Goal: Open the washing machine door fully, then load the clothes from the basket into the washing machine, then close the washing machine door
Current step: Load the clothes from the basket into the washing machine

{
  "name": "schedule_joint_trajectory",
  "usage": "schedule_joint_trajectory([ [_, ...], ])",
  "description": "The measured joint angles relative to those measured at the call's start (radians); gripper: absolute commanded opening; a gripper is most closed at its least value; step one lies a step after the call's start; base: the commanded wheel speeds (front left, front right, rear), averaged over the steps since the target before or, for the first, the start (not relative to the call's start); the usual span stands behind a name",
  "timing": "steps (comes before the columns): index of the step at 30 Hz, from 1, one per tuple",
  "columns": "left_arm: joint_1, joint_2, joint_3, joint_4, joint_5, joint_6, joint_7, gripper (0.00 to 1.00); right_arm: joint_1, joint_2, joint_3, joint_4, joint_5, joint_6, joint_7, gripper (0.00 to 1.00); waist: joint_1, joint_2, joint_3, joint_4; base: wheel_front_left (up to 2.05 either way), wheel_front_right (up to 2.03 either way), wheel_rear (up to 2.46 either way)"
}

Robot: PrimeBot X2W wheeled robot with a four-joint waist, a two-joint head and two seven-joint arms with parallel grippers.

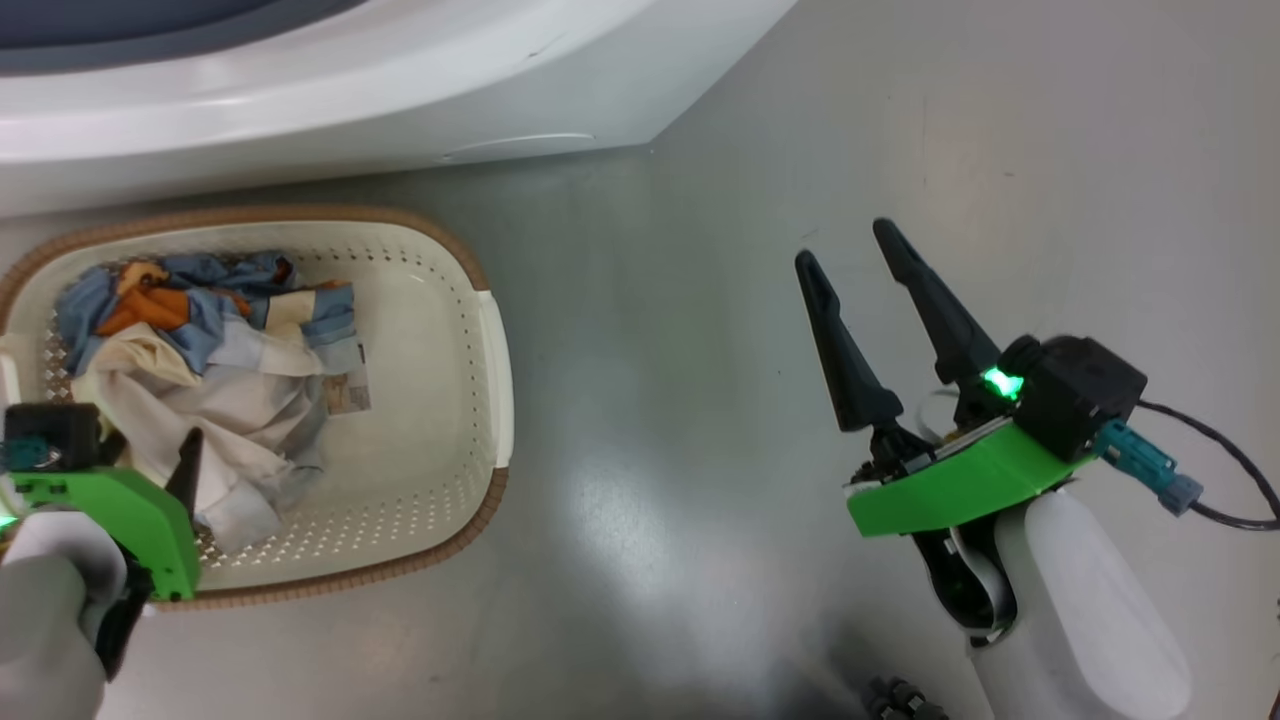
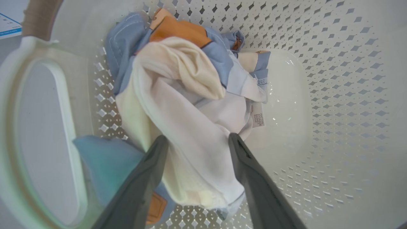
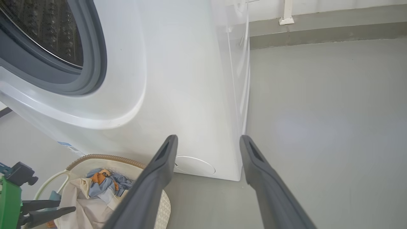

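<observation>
The cream basket with a brown rim stands on the floor in front of the white washing machine. The clothes, light blue, orange and cream, lie bunched at its left end. My left gripper is down inside the basket, open, its fingers straddling a white fold of the clothes. My right gripper hangs open and empty over bare floor to the basket's right. In the right wrist view, the grey gasket and steel drum show uncovered. The washing machine door is out of view.
Grey floor stretches right of the machine as far as a wall base with a white pipe foot. A round service cap sits low on the machine front. A black cable trails from my right wrist.
</observation>
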Motion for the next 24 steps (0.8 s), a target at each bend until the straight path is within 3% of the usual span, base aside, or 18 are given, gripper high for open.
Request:
schedule_joint_trajectory([
  [13,-0.049,0.032,-0.083,-0.006,-0.062,0.000,0.021,1.00,-0.022,0.001,0.022,-0.016,0.009,0.000,-0.007,1.00,0.0000,0.0000,0.042,-0.019,0.00,0.00,0.00],
  [14,-0.052,0.034,-0.090,-0.007,-0.067,0.000,0.021,0.95,-0.023,0.001,0.022,-0.017,0.009,0.000,-0.007,1.00,0.0000,0.0001,0.044,-0.019,0.00,0.00,0.00],
  [15,-0.055,0.037,-0.097,-0.008,-0.070,0.000,0.021,0.65,-0.023,0.001,0.022,-0.018,0.009,0.000,-0.007,1.00,0.0000,0.0000,0.045,-0.019,0.00,0.00,0.00],
  [16,-0.057,0.040,-0.104,-0.009,-0.074,0.000,0.021,0.20,-0.023,0.001,0.022,-0.018,0.009,0.000,-0.007,1.00,0.0000,0.0000,0.046,-0.019,0.00,0.00,0.00],
  [17,-0.058,0.043,-0.112,-0.012,-0.077,0.000,0.021,0.00,-0.023,0.001,0.022,-0.019,0.009,0.000,-0.007,1.00,0.0000,0.0000,0.046,-0.019,0.00,0.00,0.00],
  [24,-0.059,0.044,-0.144,-0.029,-0.126,0.000,0.006,0.00,-0.037,0.001,0.020,-0.020,0.009,0.000,-0.007,1.00,0.0000,0.0000,0.040,-0.007,0.00,0.00,0.00],
])
